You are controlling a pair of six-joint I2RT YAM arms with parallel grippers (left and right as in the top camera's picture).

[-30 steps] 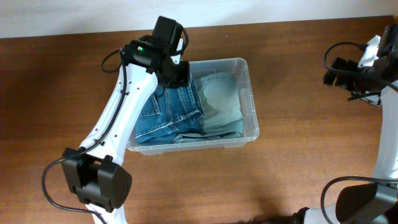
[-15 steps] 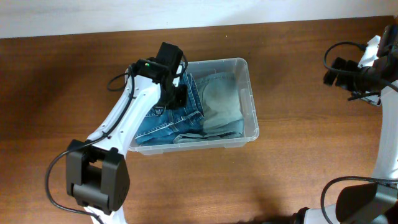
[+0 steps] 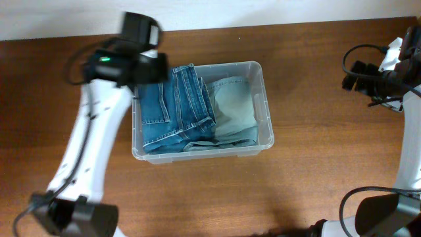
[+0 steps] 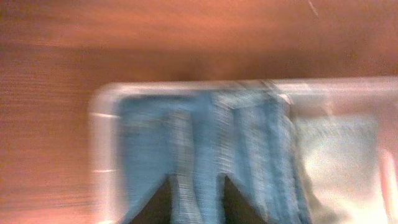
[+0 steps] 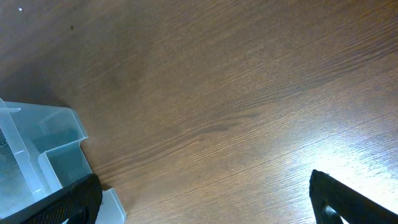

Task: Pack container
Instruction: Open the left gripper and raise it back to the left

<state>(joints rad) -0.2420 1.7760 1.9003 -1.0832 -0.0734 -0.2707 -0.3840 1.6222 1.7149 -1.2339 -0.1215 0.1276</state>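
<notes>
The clear plastic container (image 3: 264, 85) stands mid-table. In it lie folded blue jeans (image 3: 174, 108) on the left and a pale light-green garment (image 3: 234, 108) on the right. My left gripper (image 3: 148, 69) hovers above the container's far-left corner, clear of the clothes. In the blurred left wrist view its fingers (image 4: 196, 202) stand a little apart with nothing between them, above the jeans (image 4: 186, 130) and the container's rim (image 4: 102, 99). My right gripper (image 3: 352, 76) is far to the right, wide open and empty (image 5: 202, 199) over bare wood.
The table (image 3: 316, 164) is brown wood. A corner of the container (image 5: 37, 155) shows at the left edge of the right wrist view. The table's far edge meets a white wall (image 3: 263, 10).
My left gripper has lifted off the jeans inside the container and swung left and back to the container's far-left corner. The jeans now lie mostly uncovered. The right arm has not moved.
</notes>
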